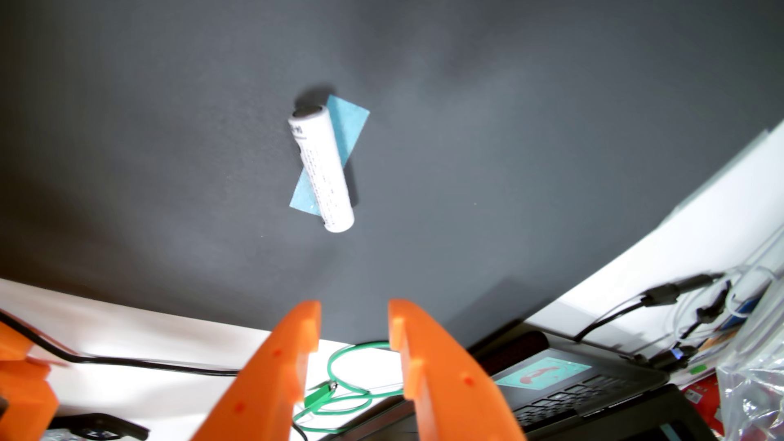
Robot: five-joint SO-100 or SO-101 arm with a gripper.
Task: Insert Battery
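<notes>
Jaws [354, 324]: orange, parted, empty, entering from the bottom edge of the wrist view, tips above the near edge of the dark surface [509, 169].
Battery [321, 167]: white cylinder, lying flat across a blue paper slip [345, 127], well apart from the jaws.
Green cable [339, 373]: looped behind the jaws.
Laptop [572, 386]: lower right.

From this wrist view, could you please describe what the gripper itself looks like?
The gripper has two bright orange plastic fingers, broad and flat, tapering to blunt, stepped tips. Small round reddish dots mark their faces. Another orange part sits at the lower left edge.
</notes>
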